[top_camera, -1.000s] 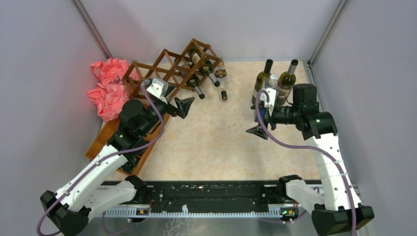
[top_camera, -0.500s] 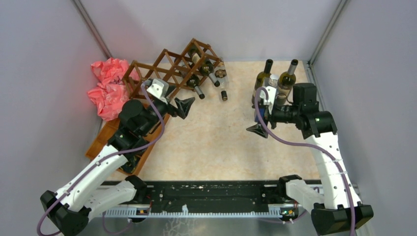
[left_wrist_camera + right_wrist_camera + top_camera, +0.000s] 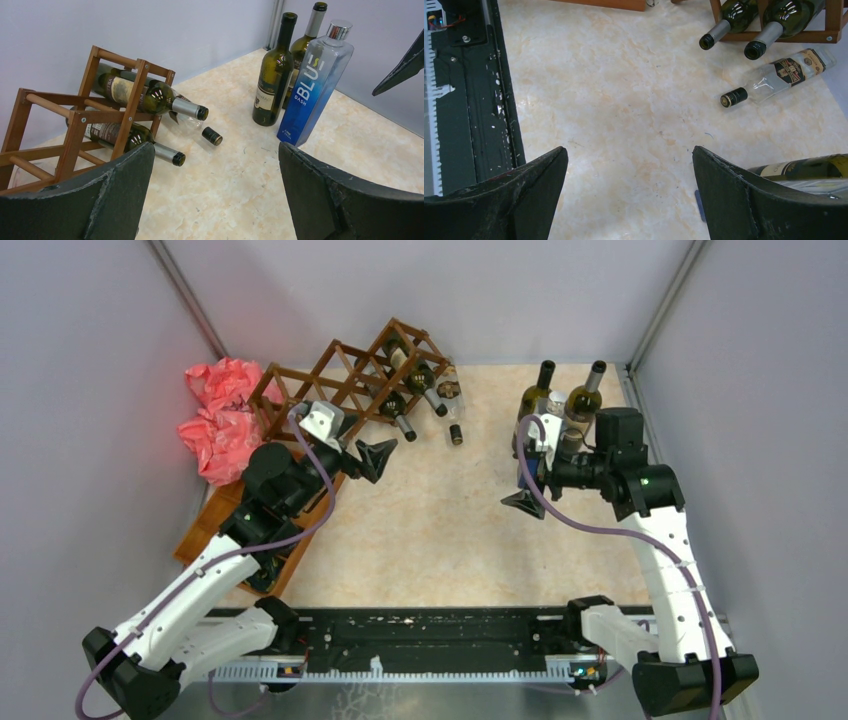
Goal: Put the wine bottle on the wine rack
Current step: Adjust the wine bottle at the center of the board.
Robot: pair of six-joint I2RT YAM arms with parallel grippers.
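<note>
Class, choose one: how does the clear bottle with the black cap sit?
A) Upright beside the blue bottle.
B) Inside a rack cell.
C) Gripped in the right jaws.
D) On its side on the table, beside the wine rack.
D: the clear bottle lies on its side on the table, just outside the wine rack.

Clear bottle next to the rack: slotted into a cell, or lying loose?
Lying loose. The clear bottle rests on its side on the table, outside the wine rack frame and in none of its cells.
</note>
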